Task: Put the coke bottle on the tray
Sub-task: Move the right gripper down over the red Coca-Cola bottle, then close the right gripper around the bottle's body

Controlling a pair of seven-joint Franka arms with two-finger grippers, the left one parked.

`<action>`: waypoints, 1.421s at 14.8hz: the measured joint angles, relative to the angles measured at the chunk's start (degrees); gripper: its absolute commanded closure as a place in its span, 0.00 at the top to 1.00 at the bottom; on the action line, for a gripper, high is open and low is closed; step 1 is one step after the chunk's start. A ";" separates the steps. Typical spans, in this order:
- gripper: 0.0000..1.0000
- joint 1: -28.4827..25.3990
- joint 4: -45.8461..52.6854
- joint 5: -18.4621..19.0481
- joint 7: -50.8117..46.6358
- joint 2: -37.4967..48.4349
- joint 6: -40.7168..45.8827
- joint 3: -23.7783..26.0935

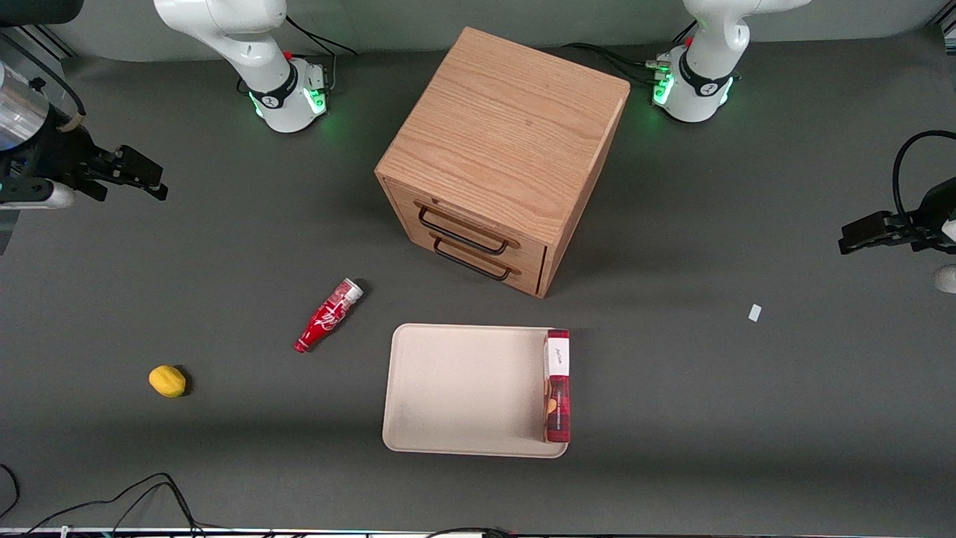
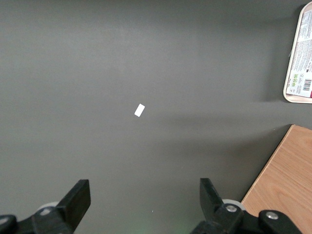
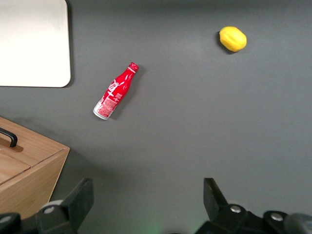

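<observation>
Red coke bottle (image 1: 327,315) lying beside tray (image 1: 455,388), claw (image 1: 138,177) open, apart.

The dark grey table (image 1: 747,418) carries a wooden drawer cabinet (image 1: 508,142), with the beige tray (image 1: 463,388) in front of it. The coke bottle (image 1: 328,314) lies on its side on the table beside the tray, not touching it. A yellow lemon (image 1: 167,380) sits toward the working arm's end, a small white scrap (image 1: 755,312) toward the parked arm's. The gripper (image 1: 153,183) hangs above the table at the working arm's end, fingers spread

red coke bottle (image 1: 328,314), white script, silver base | cream tray (image 1: 463,388) | yellow lemon (image 1: 167,380) | black gripper (image 1: 142,177) above grey table (image 1: 224,246)
</observation>
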State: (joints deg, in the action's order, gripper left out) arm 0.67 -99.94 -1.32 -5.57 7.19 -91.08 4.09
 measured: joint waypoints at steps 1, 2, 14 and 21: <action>1.00 -0.41 0.23 0.00 -1.42 -0.93 -0.14 0.22; 1.00 -0.57 0.38 0.00 -3.61 -2.07 -0.60 0.83; 1.00 -1.69 -4.53 3.12 -39.51 -21.85 -27.33 10.25; 1.00 -1.89 -11.11 5.83 -51.42 -34.23 -43.97 10.56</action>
State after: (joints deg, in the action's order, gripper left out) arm -1.23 -111.04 4.50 -56.99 -27.03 -135.06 14.65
